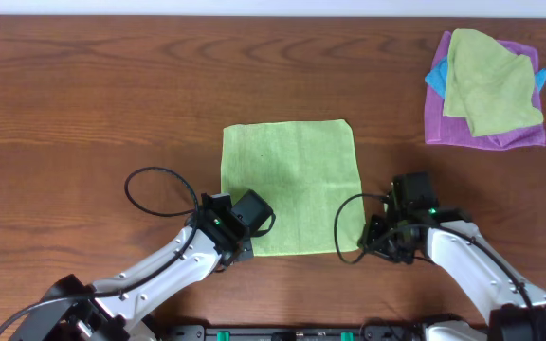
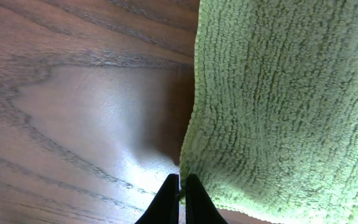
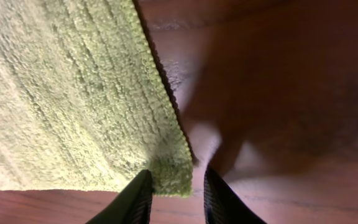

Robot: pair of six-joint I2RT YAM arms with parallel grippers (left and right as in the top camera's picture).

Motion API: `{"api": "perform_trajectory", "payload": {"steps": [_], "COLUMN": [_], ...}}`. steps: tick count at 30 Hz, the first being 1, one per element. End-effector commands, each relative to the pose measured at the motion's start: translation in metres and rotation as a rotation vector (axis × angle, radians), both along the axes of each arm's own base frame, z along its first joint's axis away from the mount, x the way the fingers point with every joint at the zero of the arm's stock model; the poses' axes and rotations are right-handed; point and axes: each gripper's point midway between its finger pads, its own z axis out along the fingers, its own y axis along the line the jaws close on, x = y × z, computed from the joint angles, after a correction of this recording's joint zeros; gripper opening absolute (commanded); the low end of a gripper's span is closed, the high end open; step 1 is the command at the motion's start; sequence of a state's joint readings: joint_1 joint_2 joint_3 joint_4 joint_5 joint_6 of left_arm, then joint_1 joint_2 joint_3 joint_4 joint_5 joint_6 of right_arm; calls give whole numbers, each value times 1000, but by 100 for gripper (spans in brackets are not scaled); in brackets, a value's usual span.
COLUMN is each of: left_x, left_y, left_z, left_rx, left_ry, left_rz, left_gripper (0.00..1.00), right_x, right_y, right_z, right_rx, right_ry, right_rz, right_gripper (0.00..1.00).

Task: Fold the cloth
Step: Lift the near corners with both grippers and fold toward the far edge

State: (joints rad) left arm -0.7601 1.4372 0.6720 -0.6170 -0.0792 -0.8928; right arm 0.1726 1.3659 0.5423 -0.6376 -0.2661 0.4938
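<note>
The cloth (image 1: pixel 290 188), bright lime green, lies flat in the middle of the wooden table. My left gripper (image 1: pixel 245 239) is at its near left corner. In the left wrist view the gripper (image 2: pixel 180 182) is shut, with a sliver of the cloth's (image 2: pixel 278 106) edge pinched between its tips; the edge rises off the wood there. At the near right corner is my right gripper (image 1: pixel 375 239). In the right wrist view this gripper (image 3: pixel 176 173) stands open, and the cloth's (image 3: pixel 67 106) corner lies between its fingers, against the left finger (image 3: pixel 143 186).
A pile of cloths sits at the back right: a purple one (image 1: pixel 441 128) underneath, a dull yellow-green one (image 1: pixel 491 85) on top, a blue one (image 1: pixel 435 78) peeking out. A black cable loop (image 1: pixel 133 194) hangs left of the left arm.
</note>
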Motion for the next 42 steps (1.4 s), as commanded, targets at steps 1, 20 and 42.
{"api": "perform_trajectory", "payload": {"steps": [1,20,42], "left_x": [5,22,31], "left_y": [0,-14,-18], "left_z": [3,20,48], "left_rx": [10,-18,5], "left_ry": [-17,-67,-70], "left_rz": [-3,-27,-48], "left_gripper": [6,6,6], "right_x": [-12,7,29], "right_y": [-15,-15,-8], "right_z": [-16,0,27], "right_rx": [-112,-144,-125], "right_ry": [39,-13,-46], "right_rz": [3,70,68], "right_gripper": [16,2,2]}}
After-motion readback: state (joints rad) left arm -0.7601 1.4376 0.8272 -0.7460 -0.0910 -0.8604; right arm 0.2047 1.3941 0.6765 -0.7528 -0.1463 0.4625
